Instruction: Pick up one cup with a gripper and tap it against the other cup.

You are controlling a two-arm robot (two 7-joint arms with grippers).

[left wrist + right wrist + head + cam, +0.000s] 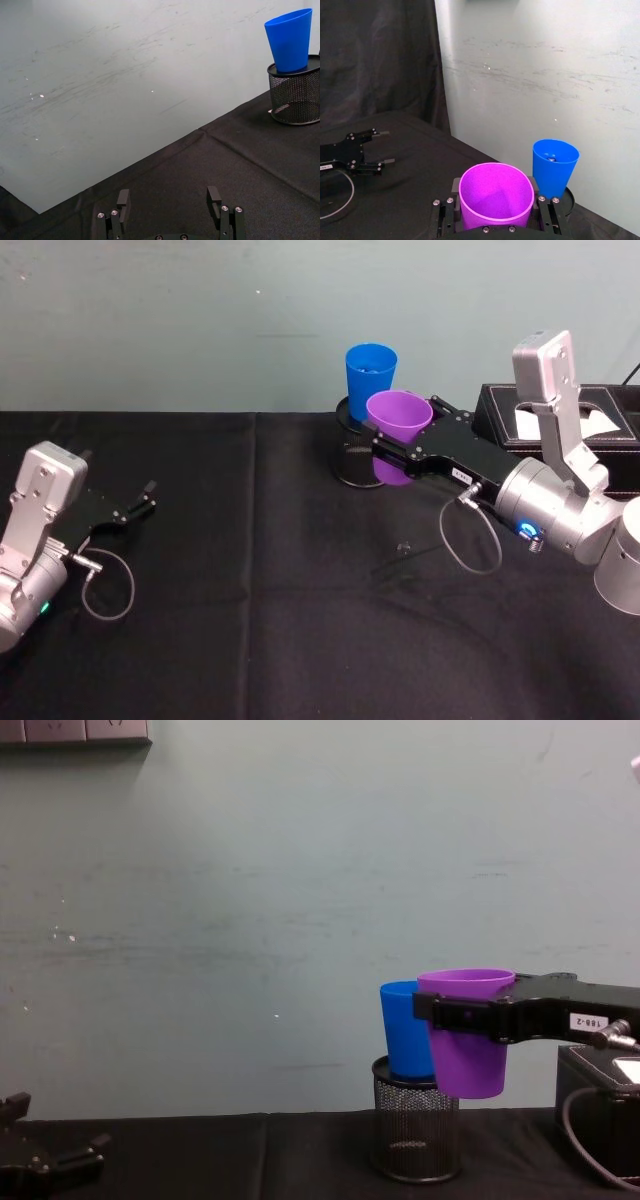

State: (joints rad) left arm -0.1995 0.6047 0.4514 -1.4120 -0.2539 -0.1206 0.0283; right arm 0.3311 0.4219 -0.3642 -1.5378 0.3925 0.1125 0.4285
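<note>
My right gripper point(403, 425) is shut on the purple cup point(398, 415) and holds it upright in the air, one black finger on each side point(495, 207). The blue cup point(368, 375) stands just behind it on a black wire-mesh holder point(352, 455). In the chest view the purple cup point(467, 1040) overlaps the blue cup point(402, 1030) and hangs slightly lower. Whether the two touch I cannot tell. My left gripper point(145, 498) rests open, low at the table's left, far from both cups.
A black box point(560, 420) with white tissue sits at the back right, behind my right arm. The table carries a black cloth point(300, 590), and a pale wall point(200, 320) stands close behind the mesh holder point(295, 95).
</note>
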